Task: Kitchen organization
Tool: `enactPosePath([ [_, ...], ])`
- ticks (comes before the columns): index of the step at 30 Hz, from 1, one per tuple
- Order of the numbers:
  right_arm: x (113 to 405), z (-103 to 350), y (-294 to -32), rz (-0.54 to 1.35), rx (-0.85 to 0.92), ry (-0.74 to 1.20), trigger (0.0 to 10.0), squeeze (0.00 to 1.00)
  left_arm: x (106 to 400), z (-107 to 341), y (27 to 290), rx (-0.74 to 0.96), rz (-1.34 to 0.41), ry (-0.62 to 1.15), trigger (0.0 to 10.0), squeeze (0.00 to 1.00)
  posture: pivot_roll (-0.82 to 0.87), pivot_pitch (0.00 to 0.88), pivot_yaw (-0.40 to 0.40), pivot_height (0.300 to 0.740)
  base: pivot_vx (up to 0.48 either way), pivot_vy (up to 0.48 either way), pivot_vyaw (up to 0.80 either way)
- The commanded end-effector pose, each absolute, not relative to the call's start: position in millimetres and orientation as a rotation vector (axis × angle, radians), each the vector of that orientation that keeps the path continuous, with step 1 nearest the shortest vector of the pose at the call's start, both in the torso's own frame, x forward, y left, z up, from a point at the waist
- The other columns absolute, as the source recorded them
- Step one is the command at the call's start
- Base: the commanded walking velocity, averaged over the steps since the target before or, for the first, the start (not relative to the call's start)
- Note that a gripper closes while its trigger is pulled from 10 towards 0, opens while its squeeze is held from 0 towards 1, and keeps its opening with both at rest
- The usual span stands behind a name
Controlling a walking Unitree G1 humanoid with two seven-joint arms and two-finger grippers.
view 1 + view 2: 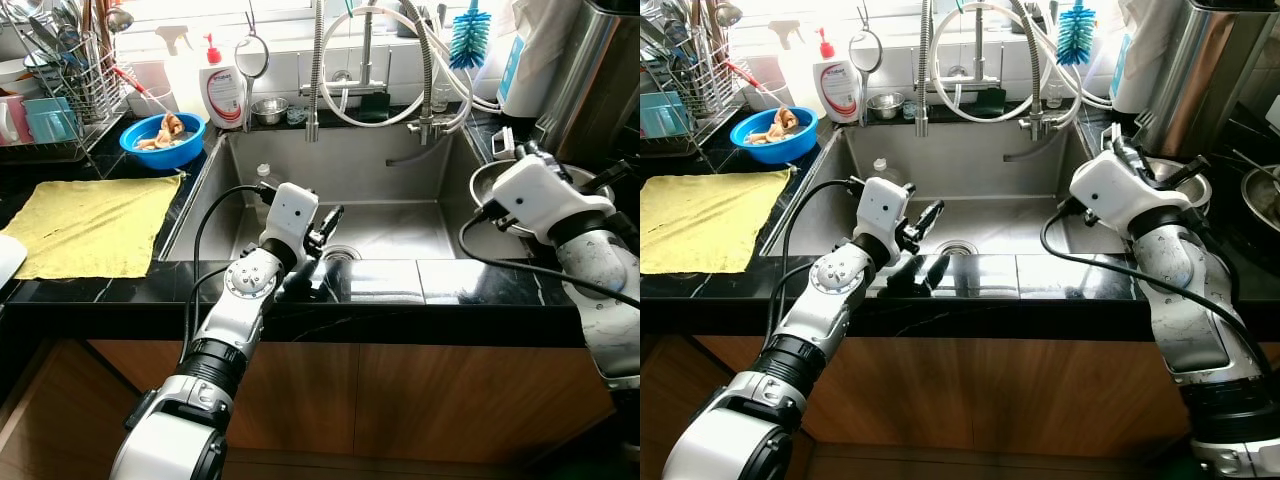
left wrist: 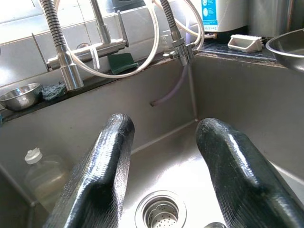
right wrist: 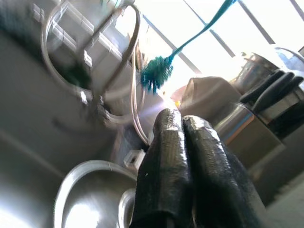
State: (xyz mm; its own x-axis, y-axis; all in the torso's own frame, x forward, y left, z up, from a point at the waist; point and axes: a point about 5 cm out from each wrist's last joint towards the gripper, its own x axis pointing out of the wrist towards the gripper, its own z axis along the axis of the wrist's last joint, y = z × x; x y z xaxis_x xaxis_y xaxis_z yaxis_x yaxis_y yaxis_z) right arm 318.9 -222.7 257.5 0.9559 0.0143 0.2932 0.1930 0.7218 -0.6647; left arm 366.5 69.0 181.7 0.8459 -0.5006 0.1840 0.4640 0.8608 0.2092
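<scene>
Sink [image 1: 400, 170]: centre of frame, steel basin set in black counter; drain [image 2: 160, 212] at basin floor.
Bottle [image 2: 42, 175]: clear plastic, white cap, standing in basin's far-left corner as seen in left wrist view; small and partly hidden in head views.
Left gripper [image 1: 320, 238]: centre of frame, poised over front edge of basin; fingers [image 2: 102, 171] spread apart, nothing between them, aimed toward drain.
Right gripper [image 1: 1123, 150]: right of frame, raised over steel bowl [image 1: 500, 215] on right counter; fingers [image 3: 190, 156] pressed together, nothing held.
Surroundings: blue bowl [image 1: 163, 139] with food scraps upper left; yellow cloth [image 1: 90, 225] flat on left counter; soap bottle [image 1: 222, 90] behind basin; teal brush [image 1: 469, 38] hanging upper right; dish rack [image 1: 60, 80] far upper left.
Step in hand (judged): approach phase; no item grasped yet.
Next move (judged): likely reach into steel bowl with right gripper, requiring descent into bowl, closure around an item there; left gripper stays put.
</scene>
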Motion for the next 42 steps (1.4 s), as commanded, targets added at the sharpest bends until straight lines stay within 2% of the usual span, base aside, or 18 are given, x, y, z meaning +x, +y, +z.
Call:
enactPosePath([
  [1,314.4,275.6,-212.9,-0.07,-0.671,-0.392,10.0,0.0,366.5,182.8,70.8,0.17,-0.505,-0.242,10.0,0.0,-0.02,0.0,0.076,0.74,0.0,0.0,0.0],
  [2,306.2,282.0,-203.0,-0.049,-0.443,-0.487,10.0,0.0,366.2,183.2,70.0,0.168,-0.508,-0.245,10.0,0.0,-0.02,0.0,0.075,0.74,0.0,0.0,0.0],
  [3,303.0,283.7,-202.1,-0.049,-0.342,-0.514,10.0,0.0,366.3,183.7,70.5,0.168,-0.506,-0.248,10.0,0.0,-0.02,0.0,0.076,0.74,0.0,0.0,0.0],
  [5,300.5,282.5,-201.7,-0.033,-0.233,-0.515,10.0,0.0,366.7,184.0,72.4,0.167,-0.501,-0.247,10.0,0.0,-0.03,0.0,0.074,0.74,0.0,0.0,0.0],
  [6,296.9,279.3,-199.9,0.007,-0.088,-0.515,10.0,0.0,367.6,183.7,75.6,0.17,-0.495,-0.244,10.0,0.0,-0.03,0.0,0.074,0.74,0.0,0.0,0.0],
  [8,292.9,275.6,-198.5,0.043,0.066,-0.512,10.0,0.0,368.7,184.0,78.7,0.166,-0.484,-0.241,10.0,0.0,-0.02,0.0,0.072,0.74,0.0,0.0,0.0],
  [10,289.2,264.5,-203.1,0.02,0.186,-0.473,10.0,0.0,370.1,185.6,81.6,0.157,-0.473,-0.241,10.0,0.0,-0.02,0.0,0.068,0.74,0.0,0.0,0.0],
  [11,289.2,264.5,-203.1,0.02,0.186,-0.473,10.0,0.0,370.1,185.6,81.6,0.157,-0.473,-0.241,10.0,0.0,-0.02,0.0,0.068,0.74,0.0,0.0,0.0],
  [12,285.6,254.8,-207.0,0.008,0.281,-0.444,10.0,0.0,370.5,186.1,82.8,0.156,-0.469,-0.242,10.0,0.0,-0.02,0.0,0.065,0.74,0.0,0.0,0.0],
  [19,270.1,235.1,-214.4,0.095,0.499,-0.366,10.0,0.0,372.3,187.2,88.6,0.152,-0.442,-0.242,10.0,0.0,-0.02,0.0,0.061,0.74,0.0,0.0,0.0],
  [22,261.2,226.1,-217.0,0.163,0.536,-0.321,10.0,0.0,374.1,187.3,93.6,0.144,-0.422,-0.235,10.0,0.0,-0.02,0.0,0.059,0.74,0.0,0.0,0.0],
  [27,245.1,229.3,-215.9,0.314,0.595,-0.363,10.0,0.0,378.0,188.9,100.9,0.078,-0.386,-0.213,10.0,0.0,-0.03,0.0,0.06,0.74,0.0,0.0,0.0],
  [30,235.4,229.6,-219.9,0.393,0.77,-0.428,10.0,0.0,382.4,188.6,105.9,-0.115,-0.365,-0.156,10.0,0.0,-0.03,0.0,0.059,0.74,0.0,0.0,0.0],
  [33,229.5,229.4,-216.4,0.45,0.811,-0.448,10.0,0.0,384.8,191.4,106.8,-0.291,-0.395,-0.118,10.0,0.0,-0.02,0.0,0.058,0.74,0.0,0.0,0.0],
  [38,220.4,222.7,-210.6,0.519,0.877,-0.437,10.0,0.0,381.4,201.7,102.4,-0.617,-0.63,-0.047,10.0,0.0,-0.02,0.0,0.056,0.74,0.0,0.0,0.0],
  [42,217.3,218.8,-209.4,0.525,0.918,-0.427,10.0,0.0,375.5,207.9,101.0,-0.728,-0.735,-0.044,10.0,0.0,-0.02,0.0,0.056,0.74,0.0,0.0,0.0],
])
